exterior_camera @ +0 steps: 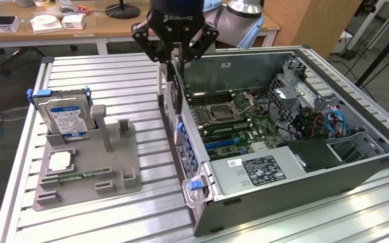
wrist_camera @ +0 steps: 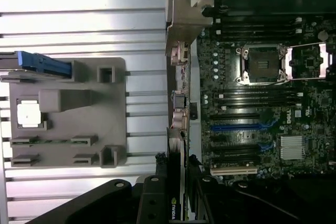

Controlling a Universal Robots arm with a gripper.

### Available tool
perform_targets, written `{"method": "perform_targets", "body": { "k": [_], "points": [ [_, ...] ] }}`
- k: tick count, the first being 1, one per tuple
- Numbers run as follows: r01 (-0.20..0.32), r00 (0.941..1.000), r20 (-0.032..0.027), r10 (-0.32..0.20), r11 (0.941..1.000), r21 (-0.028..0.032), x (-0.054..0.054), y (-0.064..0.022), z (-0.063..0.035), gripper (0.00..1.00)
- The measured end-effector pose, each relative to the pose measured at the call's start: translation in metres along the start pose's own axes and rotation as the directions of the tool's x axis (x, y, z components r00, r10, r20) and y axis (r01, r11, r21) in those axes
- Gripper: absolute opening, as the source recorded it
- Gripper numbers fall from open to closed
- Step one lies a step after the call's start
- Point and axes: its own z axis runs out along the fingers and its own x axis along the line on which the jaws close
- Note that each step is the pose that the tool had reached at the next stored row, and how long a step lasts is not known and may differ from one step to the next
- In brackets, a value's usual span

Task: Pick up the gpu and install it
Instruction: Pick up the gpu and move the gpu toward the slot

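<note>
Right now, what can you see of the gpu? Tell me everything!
The gpu is a thin, flat, dark card. The gripper holds it upright and edge-on, clamped on its upper end. It hangs at the rear wall of the open computer case, beside the motherboard, not seated in a slot. The wrist view shows its silver-grey metal bracket with connector ports, and a small green logo. Whether it touches the case is unclear.

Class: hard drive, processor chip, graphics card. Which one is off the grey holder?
The gpu, held upright in the gripper; the hard drive and the chip sit in the grey holder.
</note>
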Motion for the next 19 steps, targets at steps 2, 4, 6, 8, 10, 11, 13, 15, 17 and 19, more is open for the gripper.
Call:
{"method": "perform_targets", "body": {
  "k": [2,4,6,8,10,11,13,15,17,19],
  "points": [
    [0.000,1.0000,-0.0001,0.000,1.0000,0.0000,-0.005,0.0003,0.0001,0.26],
    [0.000,1.0000,-0.0001,0.000,1.0000,0.0000,-0.009,0.0005,0.0002,0.26],
    [0.000,1.0000,0.0000,0.000,1.0000,0.0000,-0.014,0.0008,0.0003,0.26],
    [0.000,1.0000,-0.0001,0.000,1.0000,0.0000,-0.018,0.0010,0.0004,0.26],
    [0.000,1.0000,-0.0001,0.000,1.0000,0.0000,-0.023,0.0013,0.0004,0.26],
    [0.000,1.0000,-0.0001,0.000,1.0000,0.0000,-0.025,0.0014,0.0005,0.26],
    [0.000,1.0000,-0.0002,0.000,1.0000,0.0000,-0.029,0.0016,0.0005,0.26],
    [0.000,1.0000,-0.0002,0.000,1.0000,0.0000,-0.033,0.0019,0.0006,0.26],
    [0.000,1.0000,-0.0002,0.000,1.0000,0.0000,-0.037,0.0021,0.0007,0.26],
    [0.000,1.0000,-0.0002,0.000,1.0000,0.0000,-0.041,0.0023,0.0007,0.26]
  ]
}}
